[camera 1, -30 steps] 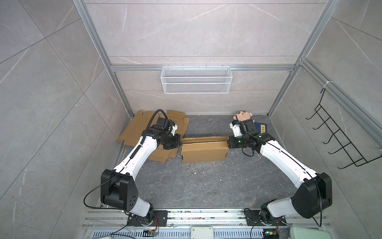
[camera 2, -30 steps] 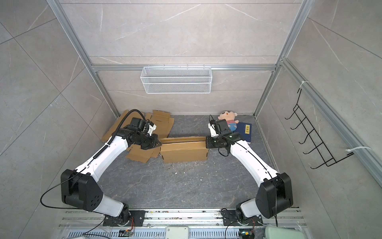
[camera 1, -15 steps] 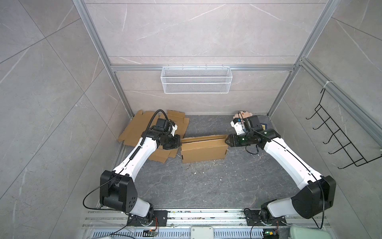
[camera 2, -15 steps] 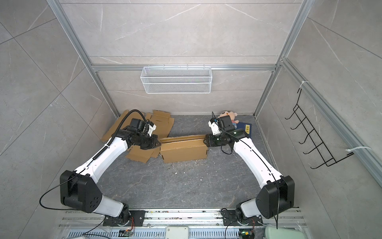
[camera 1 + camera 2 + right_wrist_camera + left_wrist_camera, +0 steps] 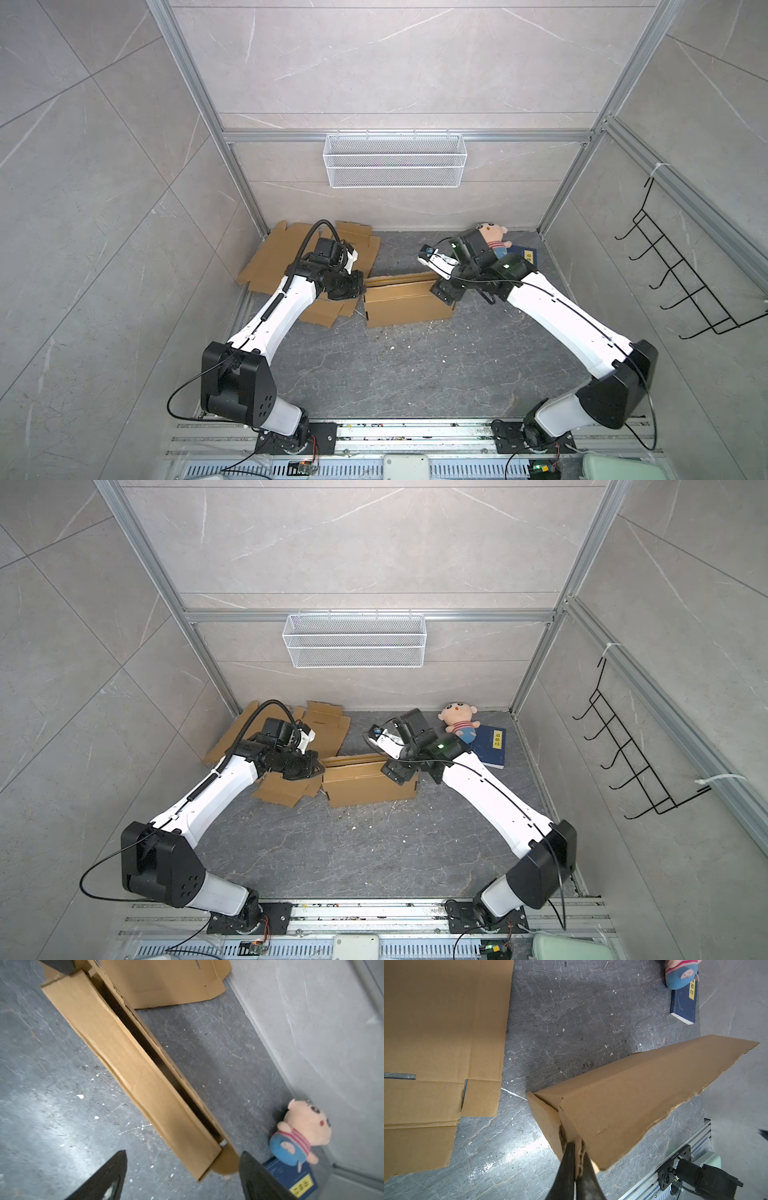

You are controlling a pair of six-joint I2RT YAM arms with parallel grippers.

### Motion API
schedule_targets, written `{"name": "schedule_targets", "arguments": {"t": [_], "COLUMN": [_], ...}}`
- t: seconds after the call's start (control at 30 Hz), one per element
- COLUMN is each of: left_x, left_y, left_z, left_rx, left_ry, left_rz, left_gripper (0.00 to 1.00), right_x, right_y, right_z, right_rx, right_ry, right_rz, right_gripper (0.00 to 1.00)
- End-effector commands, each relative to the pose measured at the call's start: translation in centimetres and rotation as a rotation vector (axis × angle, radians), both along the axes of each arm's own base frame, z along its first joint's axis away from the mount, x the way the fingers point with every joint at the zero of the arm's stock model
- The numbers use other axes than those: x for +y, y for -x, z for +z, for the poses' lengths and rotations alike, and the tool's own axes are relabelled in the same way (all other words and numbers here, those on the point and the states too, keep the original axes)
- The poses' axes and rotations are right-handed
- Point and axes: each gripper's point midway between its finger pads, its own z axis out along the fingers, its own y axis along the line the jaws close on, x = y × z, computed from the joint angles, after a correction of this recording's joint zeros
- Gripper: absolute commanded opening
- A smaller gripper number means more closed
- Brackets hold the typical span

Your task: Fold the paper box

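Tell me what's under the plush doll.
A dark blue book with a yellow label lies under the plush doll, whose lower half rests on one end of it. That part of the cover is hidden, as is the floor beneath the head.

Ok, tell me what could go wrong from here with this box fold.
1. Only the left gripper is shut on the paper box, pinching one end flap; the thin card could tear or slip out.
2. The right gripper is open at the opposite end, holding nothing, so that end may sag or the narrow opening may collapse flat.
3. The plush toy and book lie close to that end; a swing there could knock them.
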Motion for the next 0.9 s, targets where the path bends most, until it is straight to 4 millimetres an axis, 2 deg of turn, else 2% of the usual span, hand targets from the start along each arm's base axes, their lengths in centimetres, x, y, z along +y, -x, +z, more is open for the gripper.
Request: {"name": "schedule_targets", "arguments": {"t": [0.0,0.2,0.43,0.67,0.87], "left_x": [0.5,0.6,0.5,0.4,0.1], "left_y": [1.3,1.3,1.2,1.2,1.0], "left_z": [-2.1,-2.3,-2.3,-1.8,-0.8], "left_rx": [0.077,0.076,0.075,0.068,0.044], "left_ry": [-0.06,-0.069,-0.072,-0.066,-0.041], "left_rz": [-0.011,-0.014,-0.023,-0.025,-0.019], "left_gripper": [0.07,0.07,0.07,0.07,0.11], "right_x": [1.4,4.3,5.4,5.6,5.3], "right_y": [-1.0,-1.2,-2.1,-1.9,-1.0], "right_z": [-0.3,-1.9,-4.0,-4.9,-6.6], "right_rx": [-0.084,-0.044,-0.039,-0.052,-0.008], "right_ry": [0.153,0.158,0.189,0.176,0.173], "right_rz": [0.159,0.289,0.31,0.307,0.292], "right_gripper": [0.9,0.95,0.95,0.87,0.74]}}
